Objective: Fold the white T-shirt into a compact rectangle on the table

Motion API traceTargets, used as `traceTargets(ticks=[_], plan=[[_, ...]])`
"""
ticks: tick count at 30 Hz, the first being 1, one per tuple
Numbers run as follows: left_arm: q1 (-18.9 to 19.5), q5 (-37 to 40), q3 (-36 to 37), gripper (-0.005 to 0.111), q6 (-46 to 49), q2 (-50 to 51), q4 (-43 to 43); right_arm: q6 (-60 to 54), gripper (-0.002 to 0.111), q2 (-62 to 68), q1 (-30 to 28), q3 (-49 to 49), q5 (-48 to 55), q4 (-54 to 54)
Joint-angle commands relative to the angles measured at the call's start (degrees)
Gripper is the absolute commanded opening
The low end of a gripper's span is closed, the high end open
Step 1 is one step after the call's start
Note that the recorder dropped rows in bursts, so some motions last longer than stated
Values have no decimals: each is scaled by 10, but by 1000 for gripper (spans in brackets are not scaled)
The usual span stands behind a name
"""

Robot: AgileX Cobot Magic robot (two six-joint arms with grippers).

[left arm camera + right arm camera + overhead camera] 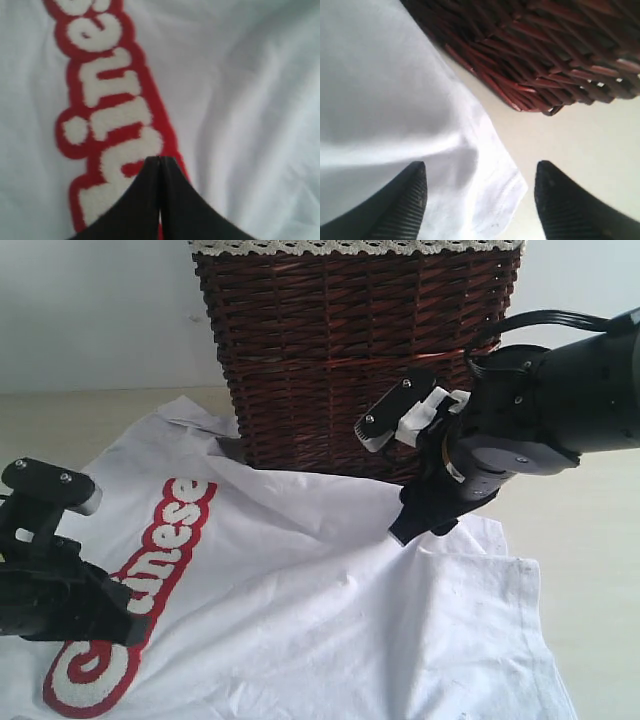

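White T-shirt (330, 610) spreads beneath parted right jaws and closed left jaws

T-shirt (330, 600): plain white between the right jaws.
Lettering (107, 115): white letters with a thick red outline, running under the left jaws.
Basket (350, 350): dark reddish-brown woven wicker, just beyond the right jaws.
Lace trim (350, 246): pale, openwork pattern.
Table (590, 540): pale beige, plain.
Left gripper (159, 167): black.
Right gripper (481, 172): black, with finely ribbed fingertips (405, 210).
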Motion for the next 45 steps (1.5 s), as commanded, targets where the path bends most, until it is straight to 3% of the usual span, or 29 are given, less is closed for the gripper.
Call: traceTargets(ticks=[1,7,12,16,18,21,25,32,39,45], plan=[[99,-25,-27,0,-11,64,0,-2,51,-4,-2,-4,4,43],[263,27,-32,0,-21,135,0,-2,30,-4,-2,2,2,54],[321,65,-32,0,-38,162,64,-13,7,-4,-2,11,-9,58],[362,96,-32,0,-111,158,140,-13,6,-4,-2,11,-13,69],[362,82,-31,0,-111,140,146,-14,10,-4,-2,12,-17,79],[362,-10,12,0,-116,61,146,-6,21,5,-12,40,-75,58],[362,-17,40,0,-116,-72,119,18,25,79,-56,44,-95,60],[327,-18,52,0,-116,-127,103,-6,18,100,-56,44,-55,118],[279,-22,52,0,-112,-127,105,-188,0,81,-5,44,-25,302],[280,-20,52,0,-112,-127,105,-332,0,84,55,45,-5,408]])
